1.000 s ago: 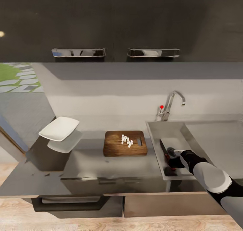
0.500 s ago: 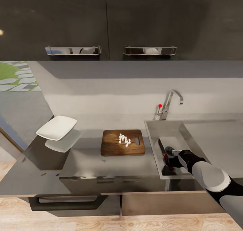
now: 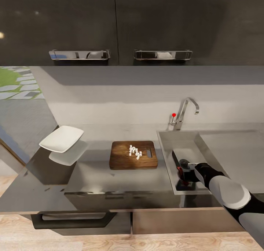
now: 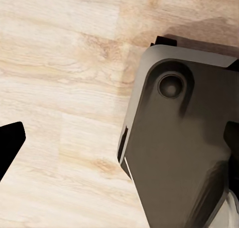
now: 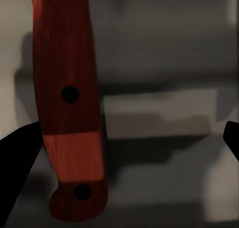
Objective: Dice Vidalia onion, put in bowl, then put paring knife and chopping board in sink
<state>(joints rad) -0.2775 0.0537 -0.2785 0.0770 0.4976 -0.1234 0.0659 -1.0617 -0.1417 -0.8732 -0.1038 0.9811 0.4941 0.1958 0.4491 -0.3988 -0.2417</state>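
The paring knife lies in the sink just beside the right pincer, its long axis running front to back, dark blade pointing toward the backsplash, reddish handle nearest the pincer. The right pincer's fingers are spread wide, gripping nothing. No writing is legible. Left of the pincer, the chopping board carrying diced onion sits on the glossy dark surface; the white bowl is farther left. The left pincer's state cannot be told.

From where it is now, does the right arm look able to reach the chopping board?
Probably yes. The right gripper is over the sink, by the paring knife, and the chopping board lies just beside the basin on the countertop. Nothing stands between them; the diced onion sits on it.
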